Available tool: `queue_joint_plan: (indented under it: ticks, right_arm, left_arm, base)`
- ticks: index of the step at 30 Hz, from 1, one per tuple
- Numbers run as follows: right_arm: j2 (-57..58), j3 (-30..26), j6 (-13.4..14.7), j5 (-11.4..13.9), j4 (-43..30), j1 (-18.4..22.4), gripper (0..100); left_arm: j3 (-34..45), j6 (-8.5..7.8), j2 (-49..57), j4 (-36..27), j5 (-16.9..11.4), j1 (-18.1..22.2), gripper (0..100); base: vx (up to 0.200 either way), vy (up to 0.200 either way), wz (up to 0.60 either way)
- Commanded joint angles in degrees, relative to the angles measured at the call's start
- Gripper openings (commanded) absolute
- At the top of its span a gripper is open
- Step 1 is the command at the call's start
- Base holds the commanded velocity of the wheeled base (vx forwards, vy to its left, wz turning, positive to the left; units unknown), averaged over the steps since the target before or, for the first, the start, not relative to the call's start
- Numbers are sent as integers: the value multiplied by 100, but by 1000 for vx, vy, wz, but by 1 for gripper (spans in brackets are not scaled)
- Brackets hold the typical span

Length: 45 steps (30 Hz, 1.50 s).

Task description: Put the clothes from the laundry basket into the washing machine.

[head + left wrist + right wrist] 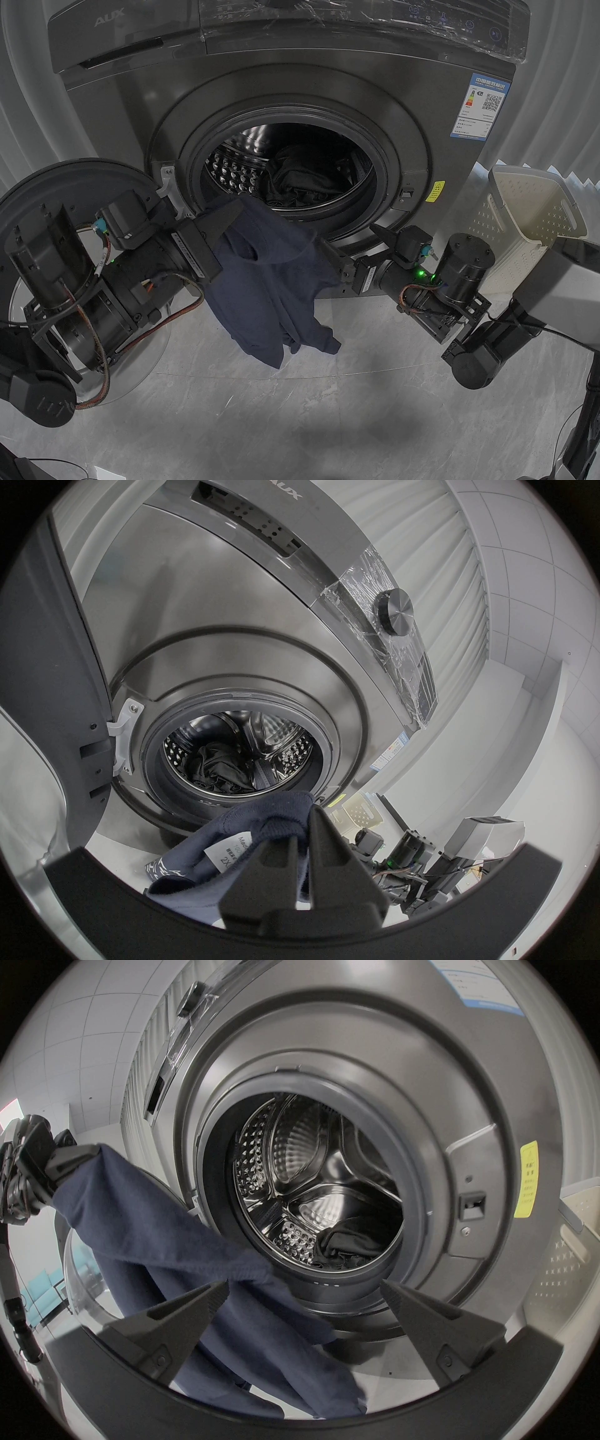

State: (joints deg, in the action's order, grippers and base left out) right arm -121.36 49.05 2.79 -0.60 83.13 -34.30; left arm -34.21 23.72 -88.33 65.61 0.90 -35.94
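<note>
Clothes show in two places. A navy garment hangs in front of the washing machine, and a black garment lies inside the drum.

The left end effector is clenched on the upper edge of the navy garment, just outside the lower left part of the round opening. In the left wrist view its fingers are pressed together with navy cloth bunched between and behind them, and a white label shows on the fabric. From that grip the garment drapes down and to the right across the lower rim of the opening, its loose end hanging above the floor.

The right end effector is released, its jaws spread wide, and it sits low in front of the machine at the right edge of the navy garment. One finger is just beside the cloth; I cannot tell whether it touches.

The door is swung fully open to the left. The black garment rests on the drum's bottom, well behind the navy one.

A white basket stands upright on the floor to the right of the machine, its open side facing up.
</note>
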Motion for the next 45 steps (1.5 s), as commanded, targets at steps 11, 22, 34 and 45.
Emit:
queue_joint_plan:
  ticks: [11,22,34,45]
  right_arm:
    - [-20,-80,64,-2,37,-76,100]
    - [675,-1249,55,165,37,-507,100]
    - [-63,-19,28,156,-42,-674,100]
    - [-591,746,20,174,-77,-446,100]
  left_arm:
    - [19,1,0,-4,6,-10,0]
    - [-7,1,-26,-4,6,-10,0]
    - [19,1,-8,-4,6,-10,0]
    - [54,1,18,4,6,-10,0]
  base:
    - [0,0,0]
    - [0,0,0]
    - [0,0,0]
    - [0,0,0]
